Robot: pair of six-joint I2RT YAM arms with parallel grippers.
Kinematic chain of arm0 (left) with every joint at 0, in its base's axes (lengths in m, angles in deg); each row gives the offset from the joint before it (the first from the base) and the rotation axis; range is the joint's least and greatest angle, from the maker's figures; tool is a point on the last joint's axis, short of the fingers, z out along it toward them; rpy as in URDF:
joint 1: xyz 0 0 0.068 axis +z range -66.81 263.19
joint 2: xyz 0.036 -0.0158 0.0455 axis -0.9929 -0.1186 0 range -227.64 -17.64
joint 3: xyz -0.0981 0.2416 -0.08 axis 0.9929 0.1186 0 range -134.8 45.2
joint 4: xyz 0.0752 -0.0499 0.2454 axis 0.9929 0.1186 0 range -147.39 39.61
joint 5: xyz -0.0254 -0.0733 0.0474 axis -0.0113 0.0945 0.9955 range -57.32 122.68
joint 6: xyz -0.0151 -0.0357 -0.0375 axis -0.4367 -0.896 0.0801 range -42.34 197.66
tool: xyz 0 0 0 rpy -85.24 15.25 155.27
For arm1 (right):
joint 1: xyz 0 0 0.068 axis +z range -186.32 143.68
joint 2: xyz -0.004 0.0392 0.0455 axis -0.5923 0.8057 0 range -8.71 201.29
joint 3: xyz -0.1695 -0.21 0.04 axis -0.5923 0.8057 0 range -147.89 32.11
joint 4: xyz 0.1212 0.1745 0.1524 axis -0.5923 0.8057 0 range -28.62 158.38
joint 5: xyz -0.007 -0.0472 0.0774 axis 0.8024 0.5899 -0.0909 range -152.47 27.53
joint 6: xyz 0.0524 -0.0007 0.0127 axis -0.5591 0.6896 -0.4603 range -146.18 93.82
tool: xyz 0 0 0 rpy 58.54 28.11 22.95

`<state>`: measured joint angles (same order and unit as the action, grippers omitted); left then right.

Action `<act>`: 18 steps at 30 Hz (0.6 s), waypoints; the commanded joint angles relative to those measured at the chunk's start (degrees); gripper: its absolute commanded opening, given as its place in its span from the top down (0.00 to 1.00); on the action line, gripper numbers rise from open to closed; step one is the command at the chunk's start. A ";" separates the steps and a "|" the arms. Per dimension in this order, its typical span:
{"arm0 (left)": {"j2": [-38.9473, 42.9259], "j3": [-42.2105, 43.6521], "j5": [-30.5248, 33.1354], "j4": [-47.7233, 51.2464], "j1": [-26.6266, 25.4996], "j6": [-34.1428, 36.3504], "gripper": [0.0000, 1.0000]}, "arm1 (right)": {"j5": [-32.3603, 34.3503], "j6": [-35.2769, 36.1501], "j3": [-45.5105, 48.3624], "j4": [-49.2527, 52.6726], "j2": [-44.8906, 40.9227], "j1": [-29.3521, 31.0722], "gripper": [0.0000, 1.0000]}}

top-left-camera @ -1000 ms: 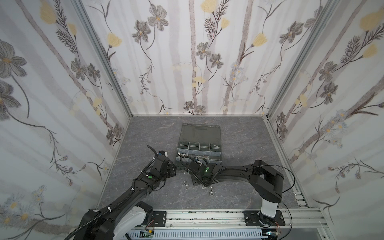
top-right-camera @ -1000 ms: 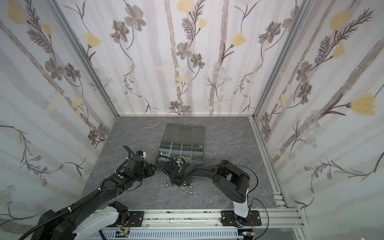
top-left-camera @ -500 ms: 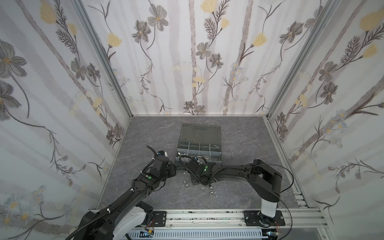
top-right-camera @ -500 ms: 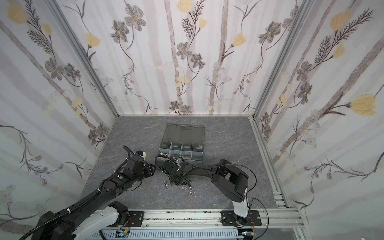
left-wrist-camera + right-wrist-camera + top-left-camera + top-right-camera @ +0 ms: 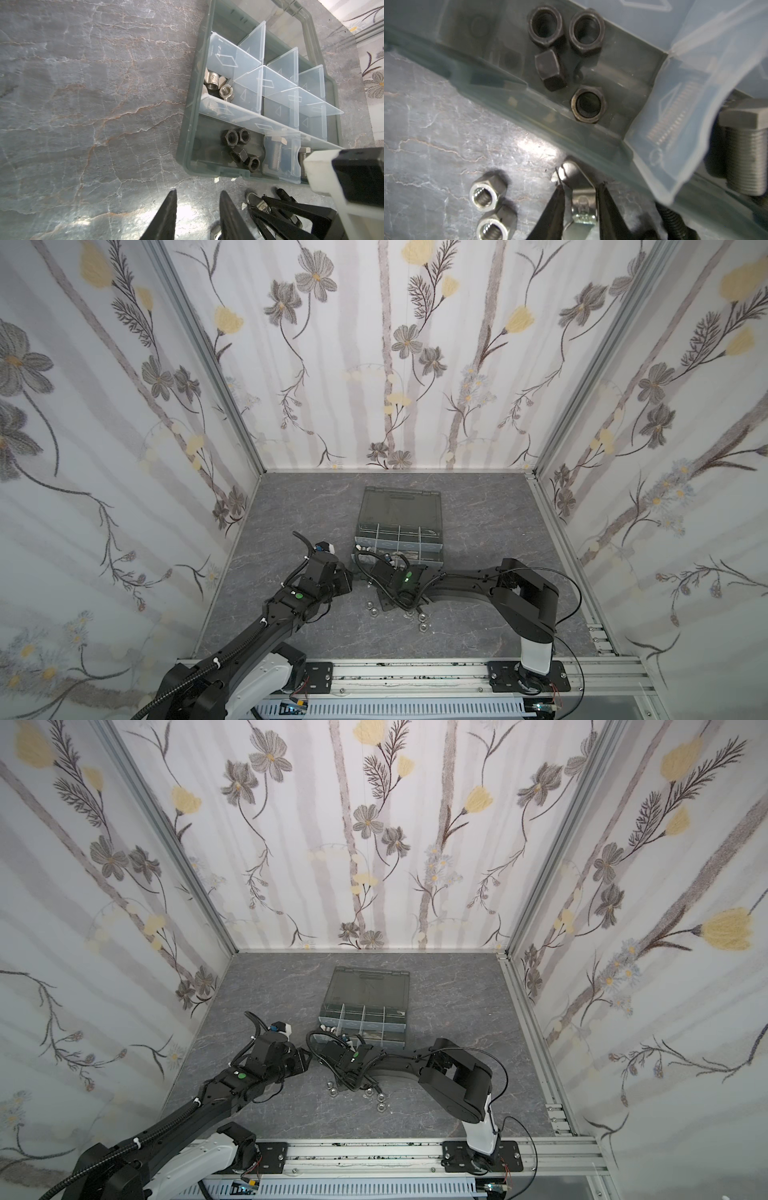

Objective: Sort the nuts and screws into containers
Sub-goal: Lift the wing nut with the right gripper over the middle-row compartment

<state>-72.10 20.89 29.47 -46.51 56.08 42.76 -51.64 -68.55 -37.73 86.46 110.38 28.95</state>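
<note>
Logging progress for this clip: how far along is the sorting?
Done: four black hex nuts, silver wing nuts and bolts lie in separate compartments of the organiser case. In hand: right gripper brackets a wing nut on the table, grip unclear; left gripper open, empty. Left: loose silver hex nuts.

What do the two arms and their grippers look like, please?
The left arm and right arm are black with white base links, loose black cables and a green light each. The left gripper and right gripper have slim, black, pointed fingers.
</note>
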 commanded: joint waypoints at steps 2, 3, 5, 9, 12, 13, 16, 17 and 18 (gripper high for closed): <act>0.54 0.15 0.23 -0.77 0.04 -0.66 0.63 | 2.27 0.12 -0.56 1.16 0.87 0.28 0.73; 0.58 0.28 0.31 -0.77 0.04 -0.62 0.63 | 2.71 0.10 -0.53 1.57 0.94 0.37 0.75; 0.58 0.16 0.35 -0.77 0.04 -0.62 0.63 | 2.90 0.08 -0.27 1.56 0.75 0.38 0.79; 0.58 0.19 0.40 -0.77 0.02 -0.70 0.63 | 3.26 0.21 -0.42 1.06 -0.22 0.35 0.86; 0.74 0.37 0.41 -0.77 0.04 -0.70 0.63 | 3.36 0.99 -1.42 1.02 -1.27 0.21 0.88; 0.79 0.37 0.44 -0.80 0.00 -0.79 0.63 | 3.25 1.36 -1.84 1.02 -1.68 0.08 0.88; 1.28 0.51 0.68 -0.77 0.04 -0.99 0.63 | 2.89 2.83 -4.00 1.02 -3.49 -0.39 0.89; 1.45 0.60 0.73 -0.77 0.04 -0.96 0.63 | 2.80 3.43 -4.95 1.02 -4.08 -0.65 0.89; 1.66 0.70 0.72 -0.77 0.04 -1.10 0.63 | 2.84 4.13 -5.95 1.02 -4.66 -0.95 0.89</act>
<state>-70.86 21.30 29.60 -46.53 56.08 42.65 -49.70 -66.34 -41.73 88.97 107.17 28.47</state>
